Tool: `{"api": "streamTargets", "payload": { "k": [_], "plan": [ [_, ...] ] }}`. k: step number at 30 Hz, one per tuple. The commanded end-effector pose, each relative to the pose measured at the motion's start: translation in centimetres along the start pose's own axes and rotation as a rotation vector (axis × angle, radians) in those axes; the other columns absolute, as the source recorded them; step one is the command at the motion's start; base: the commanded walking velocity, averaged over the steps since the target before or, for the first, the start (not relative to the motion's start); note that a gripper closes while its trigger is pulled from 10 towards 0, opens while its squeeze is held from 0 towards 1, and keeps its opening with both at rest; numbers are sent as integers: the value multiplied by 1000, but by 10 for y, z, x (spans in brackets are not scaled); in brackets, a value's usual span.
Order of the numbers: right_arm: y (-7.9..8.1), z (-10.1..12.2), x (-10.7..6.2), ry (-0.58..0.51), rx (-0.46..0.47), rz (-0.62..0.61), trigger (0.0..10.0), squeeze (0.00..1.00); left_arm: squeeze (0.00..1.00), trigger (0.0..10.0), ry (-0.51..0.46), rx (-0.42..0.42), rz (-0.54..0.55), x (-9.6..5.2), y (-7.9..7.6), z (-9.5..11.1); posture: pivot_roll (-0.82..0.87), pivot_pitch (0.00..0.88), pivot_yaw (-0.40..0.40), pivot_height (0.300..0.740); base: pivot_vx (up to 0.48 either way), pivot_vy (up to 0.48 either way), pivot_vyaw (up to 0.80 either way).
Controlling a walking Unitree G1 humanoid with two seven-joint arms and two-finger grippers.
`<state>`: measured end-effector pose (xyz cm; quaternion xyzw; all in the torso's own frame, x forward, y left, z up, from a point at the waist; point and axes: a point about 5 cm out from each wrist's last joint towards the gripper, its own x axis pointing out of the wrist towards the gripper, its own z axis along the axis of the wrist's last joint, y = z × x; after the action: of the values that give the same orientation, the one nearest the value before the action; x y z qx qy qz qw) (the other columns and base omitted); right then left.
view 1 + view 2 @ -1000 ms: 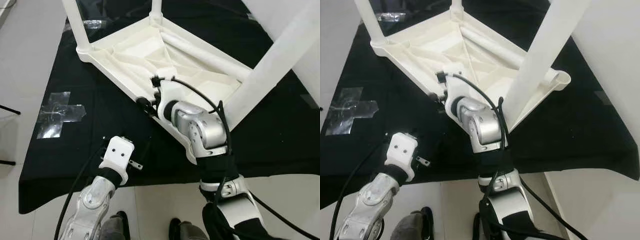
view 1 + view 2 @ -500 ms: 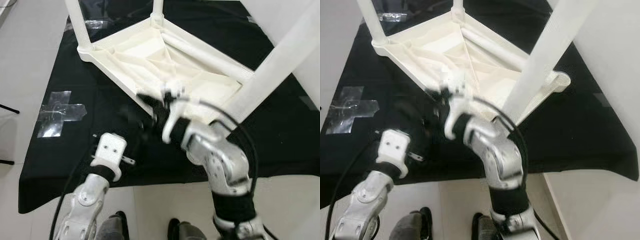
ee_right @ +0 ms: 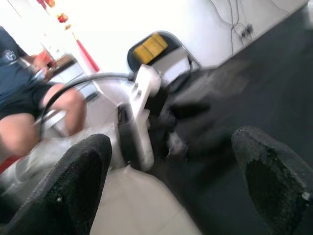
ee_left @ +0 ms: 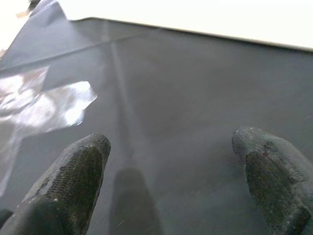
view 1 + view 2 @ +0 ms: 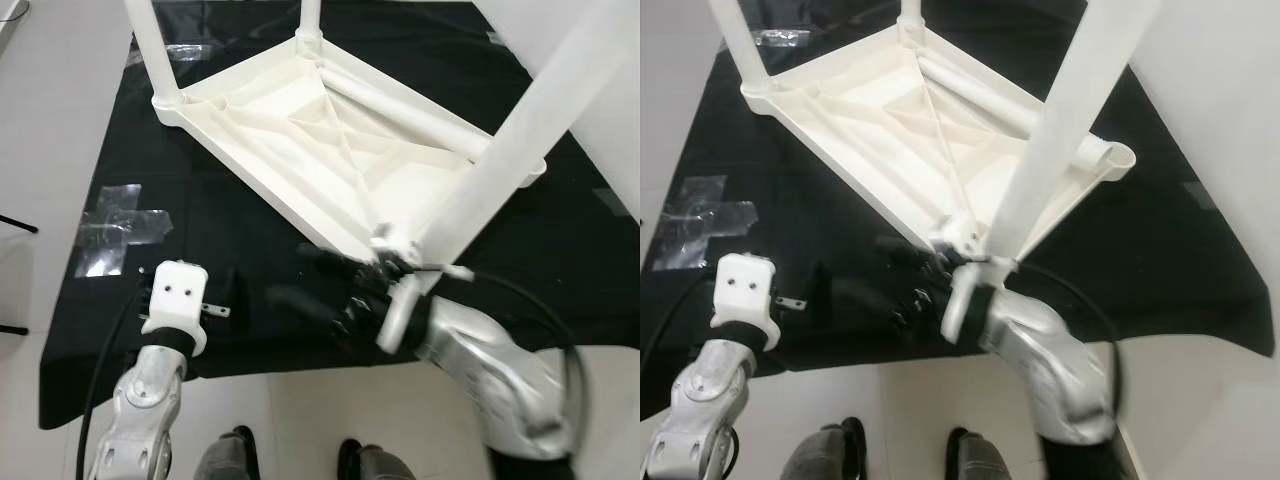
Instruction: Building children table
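Motion blur smeared my right gripper (image 5: 345, 300), which had pulled off the near rim of the upturned white plastic table (image 5: 330, 150) and hung empty, fingers wide, over the black cloth mat (image 5: 230, 230). Table released, three legs up at centre; the near corner's socket was hard to make out. My left gripper (image 4: 171, 186) hovered empty near left, fingers spread.

Upturned white table (image 5: 930, 130) on a black cloth (image 5: 1160, 250), legs (image 5: 1065, 110) rising. The right arm (image 5: 1040, 350) lies blurred below its near edge; the left arm (image 5: 735, 320) is beside it. Shiny tape (image 5: 690, 220) lies near the cloth's left edge.
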<state>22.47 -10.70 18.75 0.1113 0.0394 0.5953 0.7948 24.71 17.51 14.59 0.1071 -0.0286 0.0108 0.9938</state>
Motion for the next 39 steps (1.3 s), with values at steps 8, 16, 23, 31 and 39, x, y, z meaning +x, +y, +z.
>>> {"api": "streamTargets", "payload": {
  "k": [8, 16, 23, 31, 39],
  "plan": [
    [9, -7, -63, 229, -19, 80, 10000, 0, 0, 10000, 32, 7, -46, -1, -4, -6, 34, 234, -91, 740, 0, 0, 0],
    [-12, 18, -124, 577, -173, -95, 10000, 0, 0, 10000, 35, -2, -77, -1, -7, -6, 26, 239, -89, 740, 0, 0, 0],
    [-35, 52, -133, 625, -383, -244, 10000, 0, 0, 10000, 39, -1, -90, -3, -8, -7, 25, 242, -89, 740, 0, 0, 0],
    [-41, 62, -93, 435, -486, -175, 10000, 0, 0, 10000, 34, -3, -91, -2, -11, -5, 35, 242, -88, 740, 0, 0, 0],
    [-40, 61, -47, 171, -429, -54, 10000, 0, 0, 10000, 33, -3, -90, -3, -11, -5, 44, 245, -90, 740, 0, 0, 0]
  ]
}}
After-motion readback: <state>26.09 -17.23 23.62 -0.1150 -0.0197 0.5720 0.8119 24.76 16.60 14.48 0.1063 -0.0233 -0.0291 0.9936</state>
